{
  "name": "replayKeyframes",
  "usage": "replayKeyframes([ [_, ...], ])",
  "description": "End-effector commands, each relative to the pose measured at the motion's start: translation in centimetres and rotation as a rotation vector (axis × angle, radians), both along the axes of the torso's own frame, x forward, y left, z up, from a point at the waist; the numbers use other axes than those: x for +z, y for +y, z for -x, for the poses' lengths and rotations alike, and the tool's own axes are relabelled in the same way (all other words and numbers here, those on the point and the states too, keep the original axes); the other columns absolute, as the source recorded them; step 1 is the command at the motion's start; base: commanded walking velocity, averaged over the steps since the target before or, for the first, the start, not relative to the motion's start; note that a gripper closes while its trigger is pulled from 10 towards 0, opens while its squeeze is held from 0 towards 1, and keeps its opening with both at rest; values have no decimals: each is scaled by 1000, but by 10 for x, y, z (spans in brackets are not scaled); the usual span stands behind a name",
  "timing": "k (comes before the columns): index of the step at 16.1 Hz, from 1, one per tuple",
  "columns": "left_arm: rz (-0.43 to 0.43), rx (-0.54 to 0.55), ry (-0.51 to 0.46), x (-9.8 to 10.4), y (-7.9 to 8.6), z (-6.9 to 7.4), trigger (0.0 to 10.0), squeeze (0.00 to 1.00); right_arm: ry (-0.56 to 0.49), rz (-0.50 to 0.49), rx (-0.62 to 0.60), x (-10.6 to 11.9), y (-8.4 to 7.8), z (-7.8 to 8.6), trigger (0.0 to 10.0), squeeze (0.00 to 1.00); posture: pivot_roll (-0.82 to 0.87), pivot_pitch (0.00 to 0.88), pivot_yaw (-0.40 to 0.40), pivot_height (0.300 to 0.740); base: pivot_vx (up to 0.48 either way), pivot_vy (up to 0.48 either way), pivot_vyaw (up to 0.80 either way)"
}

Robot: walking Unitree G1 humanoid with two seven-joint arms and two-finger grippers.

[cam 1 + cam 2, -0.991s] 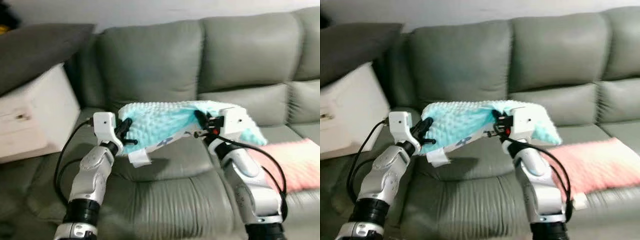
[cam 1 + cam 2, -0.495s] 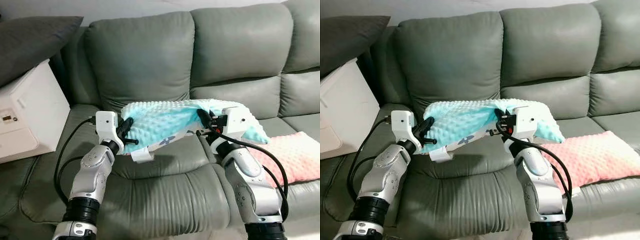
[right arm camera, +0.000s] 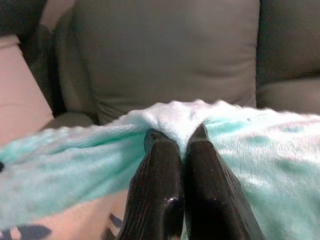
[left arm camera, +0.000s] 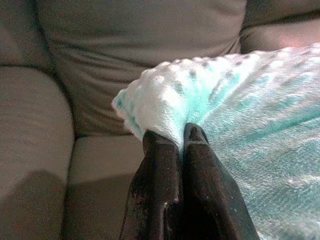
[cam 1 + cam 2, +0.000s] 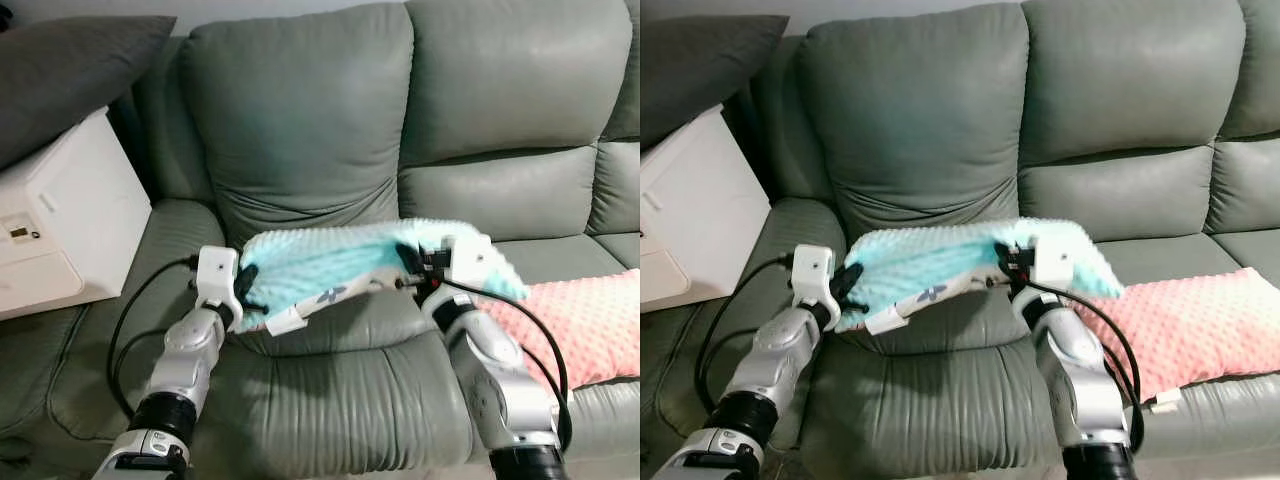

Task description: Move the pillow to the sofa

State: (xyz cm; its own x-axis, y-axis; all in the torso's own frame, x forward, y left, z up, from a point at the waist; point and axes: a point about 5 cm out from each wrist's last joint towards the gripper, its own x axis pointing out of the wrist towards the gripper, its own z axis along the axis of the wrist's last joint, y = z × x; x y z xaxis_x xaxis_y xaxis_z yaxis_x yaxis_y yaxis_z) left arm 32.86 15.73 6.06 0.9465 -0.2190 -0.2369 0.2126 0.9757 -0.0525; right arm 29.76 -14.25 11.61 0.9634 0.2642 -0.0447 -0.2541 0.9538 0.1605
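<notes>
Head eyes look down at the sofa (image 5: 300, 120) — wrist views close behind pillow (image 4: 240, 100).

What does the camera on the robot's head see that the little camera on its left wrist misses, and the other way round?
Only the left eye view takes in the pink pillow lying on the seat, the white cabinet beside the sofa, and the right gripper pinching the far edge of the turquoise pillow. Only the left wrist view gives a close look at the left gripper, its two black fingers closed on a bunched corner of dotted fabric. Both share the turquoise pillow, held above the grey sofa.
</notes>
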Motion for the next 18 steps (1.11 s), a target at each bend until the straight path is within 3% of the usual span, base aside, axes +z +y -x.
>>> replayKeyframes([
  [1, -32, 49, 7, -3, 15, 1, 10000, 0, -17, -7, -56, 1, -14, 0, 10000, 0, -178, 28, 104, 740, 0, 0, 0],
  [4, -11, 47, 18, -14, 22, 9, 10000, 0, 46, -5, -90, -18, -20, 11, 10000, 0, -176, 97, 111, 740, 0, 0, 0],
  [5, 45, 75, 61, -26, 29, 16, 10000, 0, 76, 12, -95, -28, -22, 18, 10000, 0, -182, 138, 113, 740, 0, 0, 0],
  [7, 33, 68, 82, -30, 30, 17, 10000, 0, 89, 20, -106, -32, -25, 21, 10000, 0, -178, 159, 112, 740, 0, 0, 0],
  [12, 46, 33, 89, -36, 3, 17, 10000, 0, 62, 100, -97, -39, -25, 22, 10000, 0, -185, 235, 107, 740, 0, 0, 0],
  [14, 74, 44, 57, -28, -4, 9, 10000, 0, 18, 146, -93, -33, -21, 16, 10000, 0, -187, 251, 102, 740, 0, 0, 0],
  [16, 160, 67, -55, 2, -10, -13, 10000, 0, -66, 152, -98, -13, -14, 4, 10000, 0, -180, 272, 90, 740, 0, 0, 0],
  [18, 200, 74, -99, 14, -11, -21, 10000, 0, -82, 147, -76, -10, -6, -2, 10000, 0, -182, 284, 87, 740, 0, 0, 0],
])
